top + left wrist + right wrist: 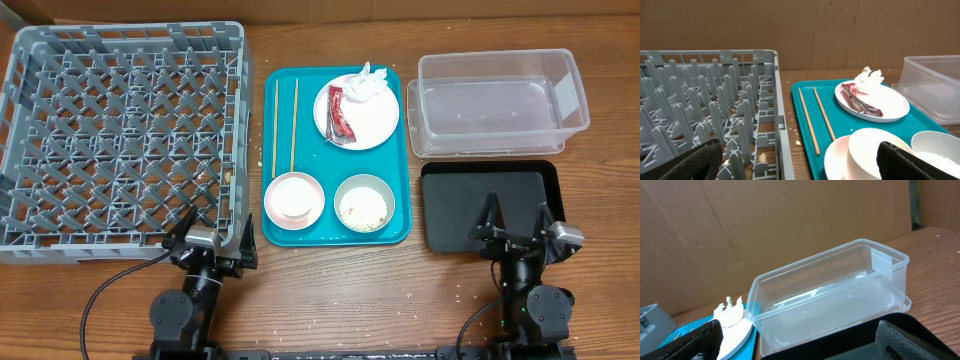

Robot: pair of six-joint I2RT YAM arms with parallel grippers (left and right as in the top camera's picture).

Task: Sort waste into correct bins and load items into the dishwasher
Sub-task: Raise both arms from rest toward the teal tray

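- Closest in: the left gripper (212,233) sits off the near-left corner of the teal tray (320,160), right at the near edge of the grey dish rack (120,140). Its jaws are spread wide with nothing between them.
- The right gripper (518,222) is off the teal tray's near-right corner, hanging over the near end of the black tray (465,195). It's wide apart and empty too.
- That black tray lies flat on the wooden table (330,300), just right of the teal tray's near half.
- Near-left on the teal tray is the pink bowl (271,196), with the small white cup (293,200) standing inside it, mouth down.
- Near-right on the teal tray is the grey-green bowl (342,188), just beside the pink one but not touching. There are rice grains (362,210) scattered across its bottom.
- Along the teal tray's left side, behind the pink bowl, are the two chopsticks (294,120). They lie side by side, a little apart, pointing away from the arms.
- Far-right on the teal tray is the pale-pink plate (378,122). The red snack wrapper (340,115) lies on its left part, and the crumpled white napkin (367,82) is on its far edge.
- Right of the teal tray's far half is the clear tub (495,57), upright, just behind the black tray. There are a few pale specks on its floor, maybe crumbs or maybe glare, too small to call.
- The dish rack fills everything left of the teal tray, just beside it, and reaches a bit farther back than the tray does.
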